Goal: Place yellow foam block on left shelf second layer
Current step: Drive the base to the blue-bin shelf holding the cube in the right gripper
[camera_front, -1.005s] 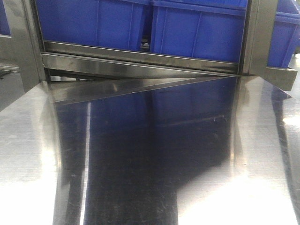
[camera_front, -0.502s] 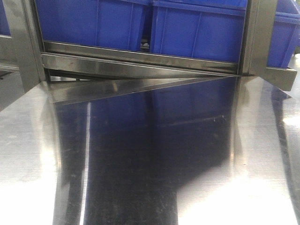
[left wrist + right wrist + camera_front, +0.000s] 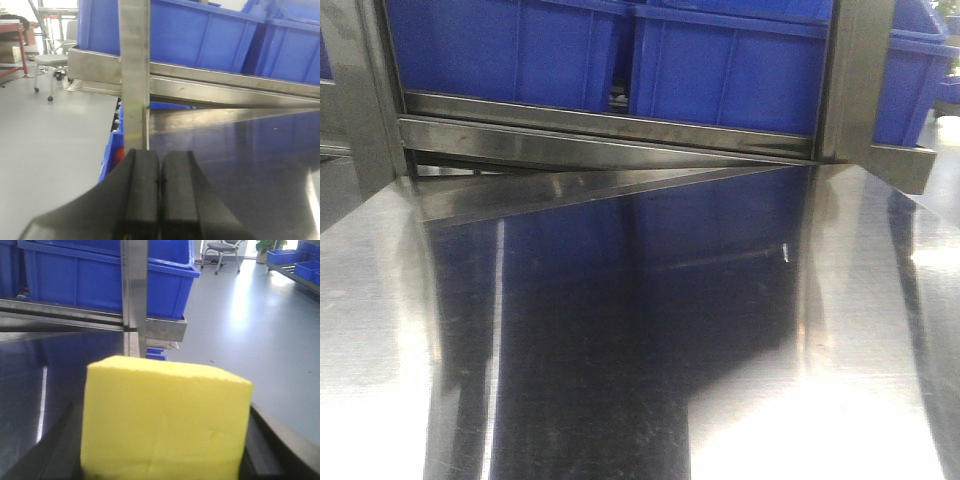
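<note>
The right gripper (image 3: pixel 167 460) is clamped on the yellow foam block (image 3: pixel 165 410), held near the steel shelf surface (image 3: pixel 30 370) under blue bins (image 3: pixel 100 280). The left gripper (image 3: pixel 160 185) is pressed together, empty. Grasping is judged done; placement is left.

1. Left gripper (image 3: pixel 159 172): jaws fully together, the two black pads (image 3: pixel 142 190) meeting face to face along a thin vertical seam; the gripper points forward, roughly level
2. Right gripper (image 3: pixel 162 452): jaws spread wide and clamped on the yellow foam block (image 3: pixel 167 400), with a dark finger (image 3: pixel 57 445) showing low at each side of it; fingertips hidden behind the block
</note>
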Robot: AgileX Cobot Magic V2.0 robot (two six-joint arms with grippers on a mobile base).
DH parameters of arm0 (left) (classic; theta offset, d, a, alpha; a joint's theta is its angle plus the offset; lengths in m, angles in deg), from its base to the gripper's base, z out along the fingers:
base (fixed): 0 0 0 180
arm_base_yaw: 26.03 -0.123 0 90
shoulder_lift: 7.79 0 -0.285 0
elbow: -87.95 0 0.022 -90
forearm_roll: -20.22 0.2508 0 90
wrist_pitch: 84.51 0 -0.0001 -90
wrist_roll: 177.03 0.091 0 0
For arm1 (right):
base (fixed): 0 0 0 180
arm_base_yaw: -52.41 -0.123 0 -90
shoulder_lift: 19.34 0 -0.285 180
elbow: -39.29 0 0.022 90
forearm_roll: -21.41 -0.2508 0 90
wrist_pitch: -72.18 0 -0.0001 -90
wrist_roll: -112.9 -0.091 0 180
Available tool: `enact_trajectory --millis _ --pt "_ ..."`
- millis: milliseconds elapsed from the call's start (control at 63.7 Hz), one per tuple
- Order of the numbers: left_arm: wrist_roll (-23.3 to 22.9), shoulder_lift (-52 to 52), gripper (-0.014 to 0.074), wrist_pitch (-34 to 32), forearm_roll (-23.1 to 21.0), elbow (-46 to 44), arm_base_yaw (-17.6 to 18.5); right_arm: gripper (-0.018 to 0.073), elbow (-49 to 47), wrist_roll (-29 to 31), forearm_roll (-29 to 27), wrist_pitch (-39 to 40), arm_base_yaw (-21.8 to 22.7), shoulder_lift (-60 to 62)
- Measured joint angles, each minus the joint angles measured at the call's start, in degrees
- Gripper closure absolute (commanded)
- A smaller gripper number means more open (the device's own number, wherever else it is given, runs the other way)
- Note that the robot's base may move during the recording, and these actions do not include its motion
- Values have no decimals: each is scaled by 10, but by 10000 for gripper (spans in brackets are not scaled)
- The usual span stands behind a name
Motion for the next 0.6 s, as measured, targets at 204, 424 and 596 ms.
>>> enact_trajectory --millis 204,424,596 --pt "0 0 460 0 0 0 0 231 0 0 0 0 0 0" --pt "0 0 460 0 0 0 0 231 1 0 0 0 0 0" --pt "0 0 460 0 0 0 0 231 3 0 0 0 0 0"
